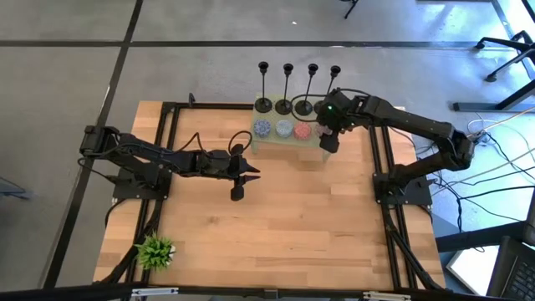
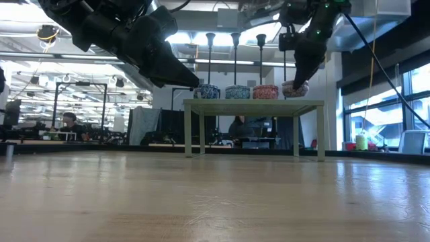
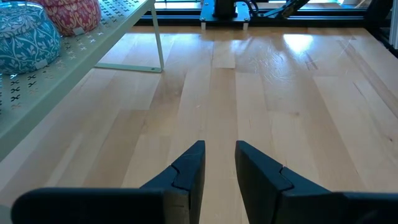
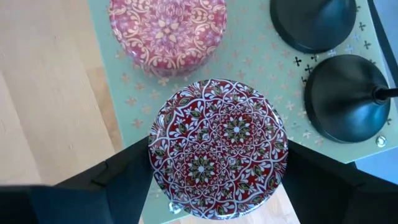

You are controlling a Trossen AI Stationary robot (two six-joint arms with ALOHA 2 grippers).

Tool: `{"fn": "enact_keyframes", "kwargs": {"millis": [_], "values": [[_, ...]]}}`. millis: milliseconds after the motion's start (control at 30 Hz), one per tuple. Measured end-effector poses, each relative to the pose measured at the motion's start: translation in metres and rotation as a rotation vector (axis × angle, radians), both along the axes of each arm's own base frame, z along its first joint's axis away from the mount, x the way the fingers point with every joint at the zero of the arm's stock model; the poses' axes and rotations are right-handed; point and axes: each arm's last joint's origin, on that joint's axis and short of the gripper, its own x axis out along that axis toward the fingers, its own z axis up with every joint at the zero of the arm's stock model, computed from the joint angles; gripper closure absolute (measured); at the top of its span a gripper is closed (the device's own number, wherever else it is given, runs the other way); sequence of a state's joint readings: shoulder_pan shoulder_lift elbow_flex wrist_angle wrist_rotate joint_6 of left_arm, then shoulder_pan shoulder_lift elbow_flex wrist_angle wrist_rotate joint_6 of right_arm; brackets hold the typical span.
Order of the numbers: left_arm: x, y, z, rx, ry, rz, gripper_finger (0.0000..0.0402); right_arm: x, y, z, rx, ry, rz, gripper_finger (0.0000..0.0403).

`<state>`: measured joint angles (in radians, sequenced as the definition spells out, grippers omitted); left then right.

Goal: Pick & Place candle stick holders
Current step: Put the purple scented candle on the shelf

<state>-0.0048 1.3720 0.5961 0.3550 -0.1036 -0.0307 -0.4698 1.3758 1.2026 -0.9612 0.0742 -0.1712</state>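
Note:
Several black candle stick holders [image 1: 283, 106] stand on their round bases in a row along the far edge of a small pale green shelf [image 1: 288, 147]; their thin stems [image 2: 235, 59] rise upright. Two of the bases [image 4: 343, 99] show in the right wrist view. My right gripper [image 1: 329, 139] points down over the shelf's right end, with a finger on each side of a dark red patterned tin [image 4: 219, 149]. My left gripper [image 1: 251, 173] hangs above the table's middle, its fingers [image 3: 193, 165] a narrow gap apart with nothing between them. My right gripper comes from above, pointing down, with its fingers [image 4: 127, 177] close beside the left and right rim of the dark red tin's round lid [image 4: 163, 149]. The tin is held between the fingers, just above the shelf.
Three more patterned tins, two blue [image 1: 262, 128] and one pink-red [image 4: 166, 31], stand in a row on the shelf in front of the holders. A small green plant [image 1: 155, 251] sits at the table's near left corner. Black frame rails [image 1: 167, 150] run along the table's edges.

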Motion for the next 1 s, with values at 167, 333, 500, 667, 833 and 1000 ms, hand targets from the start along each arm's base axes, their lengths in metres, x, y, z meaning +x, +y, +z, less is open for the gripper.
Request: {"fn": "enact_keyframes", "kwargs": {"millis": [167, 333, 500, 667, 833, 1000], "values": [[0.0, 0.0, 0.0, 0.0, 0.0, 0.0, 0.0318, -0.0007, 0.0002, -0.0004, 0.006, 0.006, -0.006, 0.0079], [0.0, 0.0, -0.0001, 0.0, 0.0, 0.0, 0.0318, 0.0002, 0.0006, -0.0008, 0.026, -0.005, 0.004, 0.0056], [0.0, -0.0001, 0.0, 0.0, 0.0, 0.0, 0.0318, 0.0021, -0.0003, -0.0037, 0.032, 0.005, 0.005, 0.0053], [0.0, 0.0, -0.0001, 0.0, 0.0, 0.0, 0.0318, 0.0019, -0.0005, -0.0035, 0.018, 0.011, 0.018, 0.0052], [0.0, -0.0001, -0.0001, 0.0, 0.0, 0.0, 0.0318, 0.0, 0.0006, -0.0036, 0.021, 0.029, 0.032, 0.0052], [0.0, 0.0, 0.0, 0.0, 0.0, 0.0, 0.0318, -0.0003, 0.0007, -0.0035, 0.011, 0.04, 0.059, 0.0052]]}}
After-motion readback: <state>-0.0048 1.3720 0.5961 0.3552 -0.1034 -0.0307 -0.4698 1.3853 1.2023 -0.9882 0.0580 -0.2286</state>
